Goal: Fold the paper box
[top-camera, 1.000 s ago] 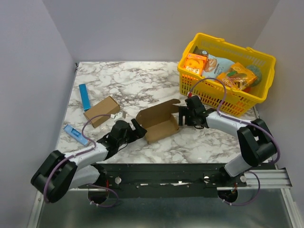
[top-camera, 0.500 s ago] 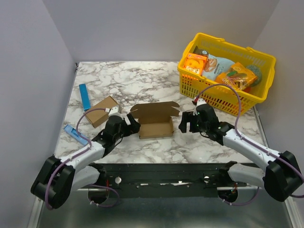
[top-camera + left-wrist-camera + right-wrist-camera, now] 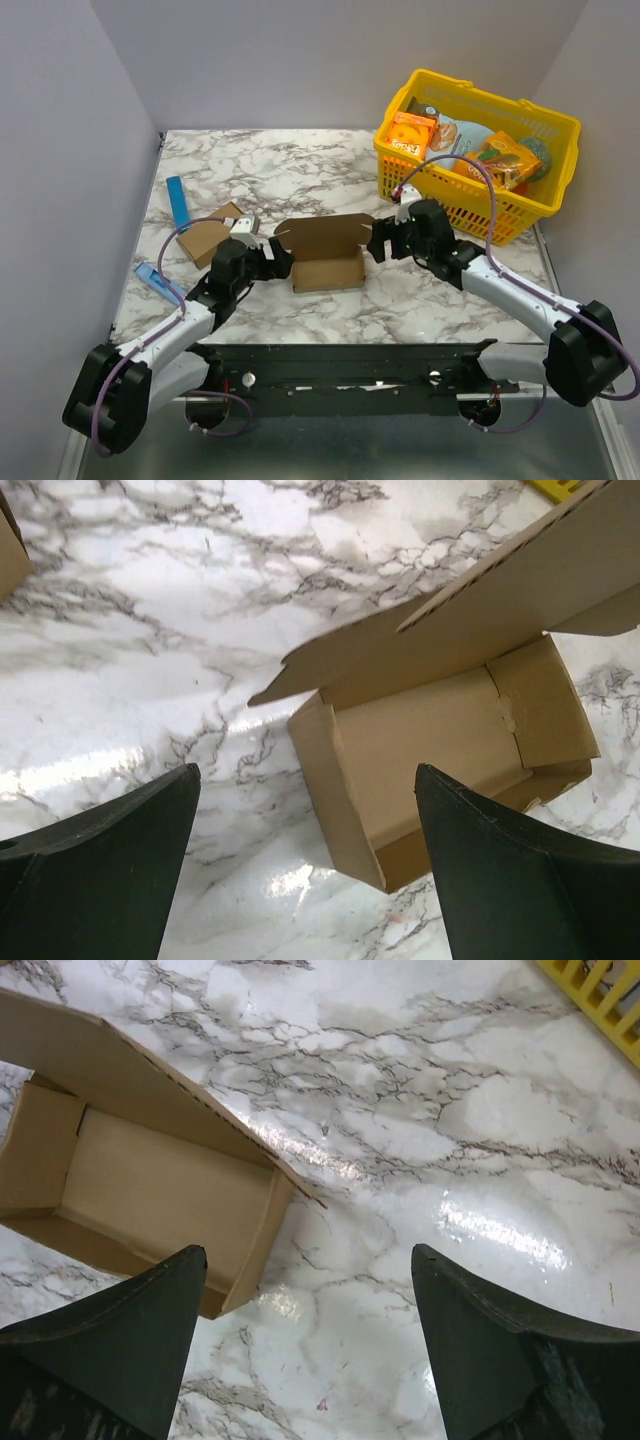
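Note:
The paper box (image 3: 327,268) is plain brown cardboard, folded into an open tray with its lid flap (image 3: 325,236) standing open at the back. It lies on the marble table between the two arms. My left gripper (image 3: 272,262) is open and empty just left of the box; the left wrist view shows the box's left wall (image 3: 335,790) between and beyond the fingers. My right gripper (image 3: 378,244) is open and empty just right of the lid flap; the right wrist view shows the box's right end (image 3: 255,1245) near the left finger.
A second small brown carton (image 3: 208,238) lies left of the left gripper. Two blue objects (image 3: 178,203) (image 3: 157,281) lie at the table's left. A yellow basket (image 3: 548,205) with orange snack boxes (image 3: 411,134) stands at the back right.
The box turned from a slanted pose to square with the table edge. Both grippers rose; the right arm stretched out and moved in toward the lid.

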Tool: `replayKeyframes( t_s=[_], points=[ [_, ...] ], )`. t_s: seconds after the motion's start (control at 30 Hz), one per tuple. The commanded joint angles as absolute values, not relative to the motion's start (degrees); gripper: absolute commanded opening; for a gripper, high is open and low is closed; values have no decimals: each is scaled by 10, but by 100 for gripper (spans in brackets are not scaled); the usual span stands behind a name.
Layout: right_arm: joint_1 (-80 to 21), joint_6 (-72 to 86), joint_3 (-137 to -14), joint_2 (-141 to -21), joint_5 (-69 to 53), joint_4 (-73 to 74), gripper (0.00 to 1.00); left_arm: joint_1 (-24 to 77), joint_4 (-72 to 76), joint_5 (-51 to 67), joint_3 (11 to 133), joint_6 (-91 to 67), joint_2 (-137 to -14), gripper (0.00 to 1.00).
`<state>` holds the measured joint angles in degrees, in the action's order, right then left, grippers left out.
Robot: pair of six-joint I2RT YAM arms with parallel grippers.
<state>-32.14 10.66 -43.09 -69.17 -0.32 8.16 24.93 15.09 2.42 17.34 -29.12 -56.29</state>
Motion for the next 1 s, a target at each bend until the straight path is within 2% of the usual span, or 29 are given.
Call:
replayKeyframes(
  t_s=[0.0,0.07,0.1,0.3,0.77,0.87,0.9,0.97],
  points=[
    [-317,73,-463,-731,-24,40,90,243,152,10,207,-228,-586,95],
    [-317,64,-471,-743,-26,31,90,243,155,9,210,-217,-593,92],
    [-317,61,-473,-756,-25,28,89,243,158,11,214,-207,-596,87],
    [-317,32,-485,-785,-31,11,83,243,167,18,228,-185,-618,73],
    [-317,8,-499,-814,-59,-10,58,244,227,43,214,-156,-615,63],
    [-317,6,-501,-816,-60,-11,52,245,237,58,214,-149,-624,57],
    [-317,6,-502,-817,-61,-11,48,248,237,59,215,-147,-624,52],
    [-317,6,-502,-816,-63,-11,47,251,238,59,215,-144,-628,49]
  ],
)
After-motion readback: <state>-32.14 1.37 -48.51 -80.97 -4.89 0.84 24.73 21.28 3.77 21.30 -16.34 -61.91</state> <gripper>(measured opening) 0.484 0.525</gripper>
